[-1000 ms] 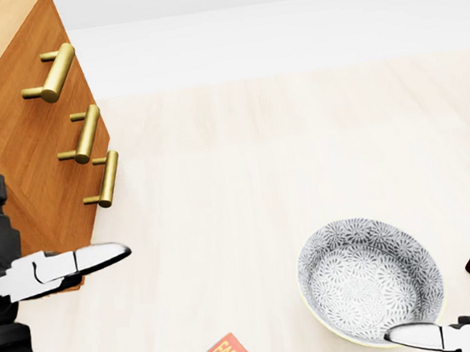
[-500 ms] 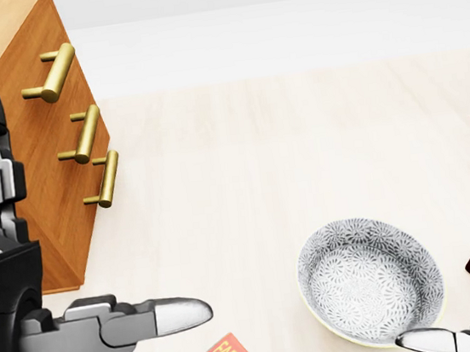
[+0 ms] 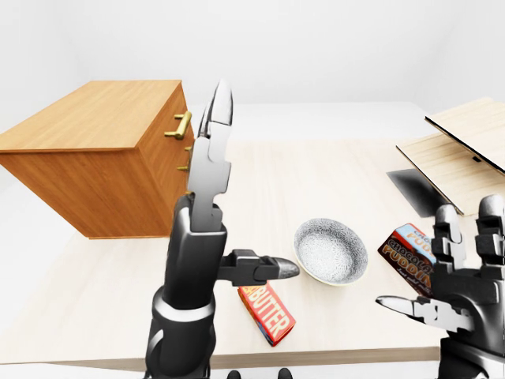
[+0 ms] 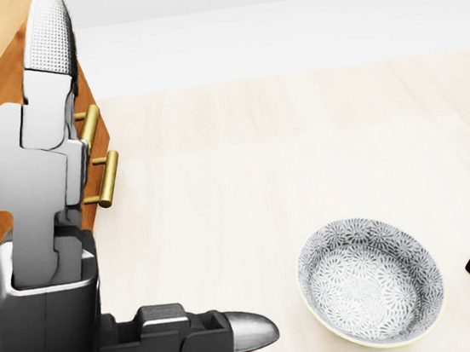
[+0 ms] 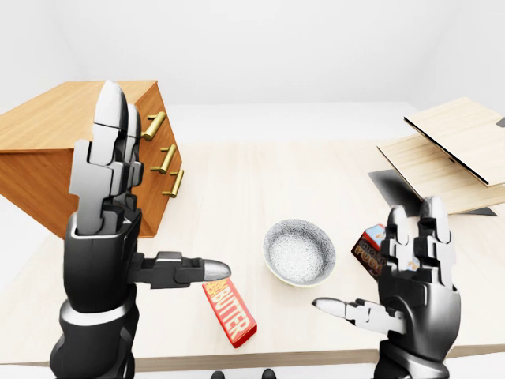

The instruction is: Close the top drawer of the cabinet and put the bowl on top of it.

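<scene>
Butter box (image 5: pixel 230 312), pudding box (image 3: pixel 404 251), wooden boards (image 5: pixel 446 150) on table (image 5: pixel 260 181)

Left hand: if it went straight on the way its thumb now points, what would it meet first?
Probably the bowl: the left hand's thumb points to the left-eye view's right, at the bowl's rim, with nothing between. The hand may hang above the rim; depth is unclear.

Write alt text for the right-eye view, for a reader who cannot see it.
The robot's left hand and right hand stand open above a pale table, with a patterned bowl between them. A wooden cabinet stands at the left, and a butter box and a pudding box lie beside the bowl.
</scene>
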Motion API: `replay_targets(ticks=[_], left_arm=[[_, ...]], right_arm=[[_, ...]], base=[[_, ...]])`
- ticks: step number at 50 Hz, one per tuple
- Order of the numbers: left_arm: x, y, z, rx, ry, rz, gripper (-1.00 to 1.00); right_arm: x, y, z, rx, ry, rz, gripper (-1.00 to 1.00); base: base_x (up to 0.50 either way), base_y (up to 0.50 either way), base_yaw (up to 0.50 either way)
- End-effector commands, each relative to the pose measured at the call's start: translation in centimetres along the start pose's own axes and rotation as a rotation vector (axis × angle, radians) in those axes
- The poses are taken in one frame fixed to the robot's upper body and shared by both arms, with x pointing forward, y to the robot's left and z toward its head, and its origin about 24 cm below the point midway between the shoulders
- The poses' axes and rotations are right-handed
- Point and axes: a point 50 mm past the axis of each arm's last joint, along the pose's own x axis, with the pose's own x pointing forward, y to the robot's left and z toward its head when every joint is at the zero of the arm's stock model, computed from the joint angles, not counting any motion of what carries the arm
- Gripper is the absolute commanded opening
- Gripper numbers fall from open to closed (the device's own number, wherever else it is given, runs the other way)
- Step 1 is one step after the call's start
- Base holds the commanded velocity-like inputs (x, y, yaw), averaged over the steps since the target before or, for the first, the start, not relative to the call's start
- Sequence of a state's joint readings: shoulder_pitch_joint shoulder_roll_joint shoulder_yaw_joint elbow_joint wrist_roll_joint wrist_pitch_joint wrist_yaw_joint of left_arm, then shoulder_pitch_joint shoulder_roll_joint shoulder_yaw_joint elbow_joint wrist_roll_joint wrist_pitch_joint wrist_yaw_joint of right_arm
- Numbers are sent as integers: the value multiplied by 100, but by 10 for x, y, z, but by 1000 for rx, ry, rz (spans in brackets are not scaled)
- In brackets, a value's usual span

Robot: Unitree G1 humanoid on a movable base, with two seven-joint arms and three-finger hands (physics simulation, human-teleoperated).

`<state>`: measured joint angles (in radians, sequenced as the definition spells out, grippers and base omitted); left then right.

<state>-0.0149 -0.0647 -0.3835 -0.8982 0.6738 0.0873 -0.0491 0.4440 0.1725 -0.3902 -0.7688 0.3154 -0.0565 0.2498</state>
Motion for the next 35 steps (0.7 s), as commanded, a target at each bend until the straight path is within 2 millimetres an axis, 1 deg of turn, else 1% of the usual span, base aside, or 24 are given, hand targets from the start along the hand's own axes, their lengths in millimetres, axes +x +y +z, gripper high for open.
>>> replay_targets(ticks=[1,6,7,8,11,18,24,32,35], left_arm=[[2,-18,4,96,-4,-89,100],[4,-28,4,135,4,-132,100],[3,-32,4,146,9,-153,100],[3,-33,4,147,12,-154,100],[3,-40,-1,156,33,-181,100],[4,-46,-3,162,43,-205,100],[4,-51,3,171,30,-223,100],[-3,-60,1,158,48,-255,100],[-4,-63,4,161,40,-270,100]], right_arm=[[-5,-6,46,-13,-108,-16,100],[-1,-10,47,-26,-141,-26,100],[1,-10,45,-27,-137,-26,100],[1,-10,43,-26,-134,-26,100],[1,-12,44,-24,-138,-29,100],[1,-12,42,-21,-133,-30,100],[2,-12,41,-21,-131,-33,100],[1,-11,39,-16,-115,-27,100],[2,-11,38,-16,-113,-26,100]], base=[[0,0,0],[0,0,0],[0,0,0],[0,0,0],[0,0,0],[0,0,0],[0,0,0],[0,0,0],[0,0,0]])
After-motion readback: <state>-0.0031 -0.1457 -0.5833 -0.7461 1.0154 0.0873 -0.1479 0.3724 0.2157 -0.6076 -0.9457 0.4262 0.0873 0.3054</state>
